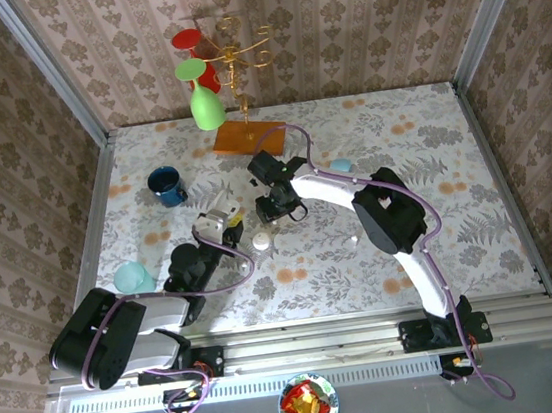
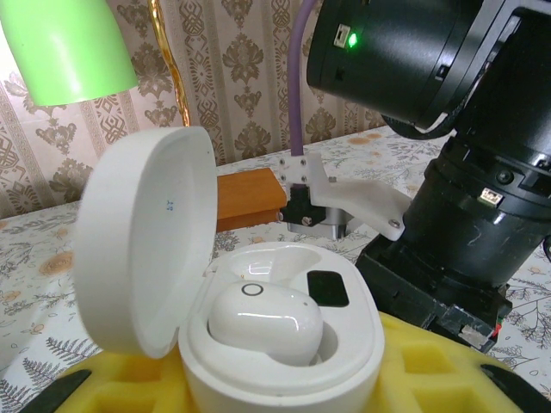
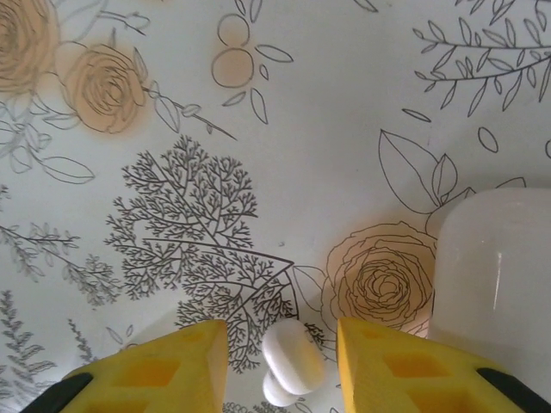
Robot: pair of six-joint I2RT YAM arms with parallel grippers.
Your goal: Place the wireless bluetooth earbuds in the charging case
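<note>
Left side first: your left gripper (image 2: 275, 391) is clamped on the charging case (image 2: 349, 344), with the yellow pads (image 2: 112, 387) on both flanks at the bottom of the left wrist view. The case is held upright, its lid (image 2: 142, 241) swung open toward the left of the frame. One seated earbud (image 2: 265, 323) sits in the front well, glossy and low, and looks properly down, though you can't confirm from here that it's fully home. The far well (image 2: 327, 288), up and right of it, looks empty, with a dark patch showing. So call it half done: one bud in, one to go, lid not yet closed.

Moving right: your right gripper (image 3: 282, 366) looks down at the table (image 3: 344, 103). The loose earbud (image 3: 293, 354) lies on the floral surface at bottom centre of the right wrist view, between the two foam fingers (image 3: 164, 370). The jaws stand apart, with a sliver of table visible on each side of the bud, so it's straddled, not pinched, and nothing is grasped yet. In the overhead view this gripper sits just right of the held case, near centre frame. At the far right of the wrist frame a pale white rounded block (image 3: 495, 284) stands near the bud but apart from it. It may be another case, but you can't tell.

What's left, by my read: pinch the loose bud, lift it, carry it to the held case and seat it in the empty well. The bud is tiny and slick, so it may slip out as the fingers close.
</note>
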